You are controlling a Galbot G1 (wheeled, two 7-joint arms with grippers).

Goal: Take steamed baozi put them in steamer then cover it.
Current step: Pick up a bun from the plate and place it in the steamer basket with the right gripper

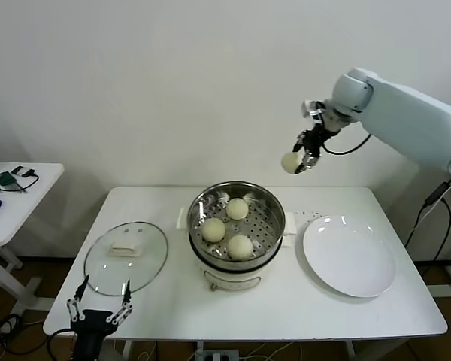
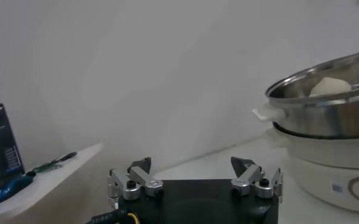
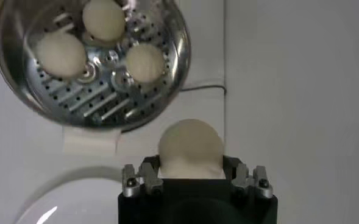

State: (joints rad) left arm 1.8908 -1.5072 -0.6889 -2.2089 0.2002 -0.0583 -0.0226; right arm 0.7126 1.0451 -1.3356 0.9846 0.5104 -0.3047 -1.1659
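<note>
right tool (image 1: 304, 159) clamps baozi (image 1: 290, 162) in the air right of steamer (image 1: 236, 222) | left tool (image 1: 99, 301) apart | no legible writing

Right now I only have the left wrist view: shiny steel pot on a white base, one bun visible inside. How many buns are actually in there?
Observer: Three round cream-white buns sit on the perforated tray of the steel steamer pot.
Operator: Where's the fourth?
Observer: The right gripper holds it, raised above the table, behind and to the right of the pot.
Operator: The lid?
Observer: The round clear glass lid with the cream handle lies flat on the table left of the pot, just beyond your open left gripper.
</note>
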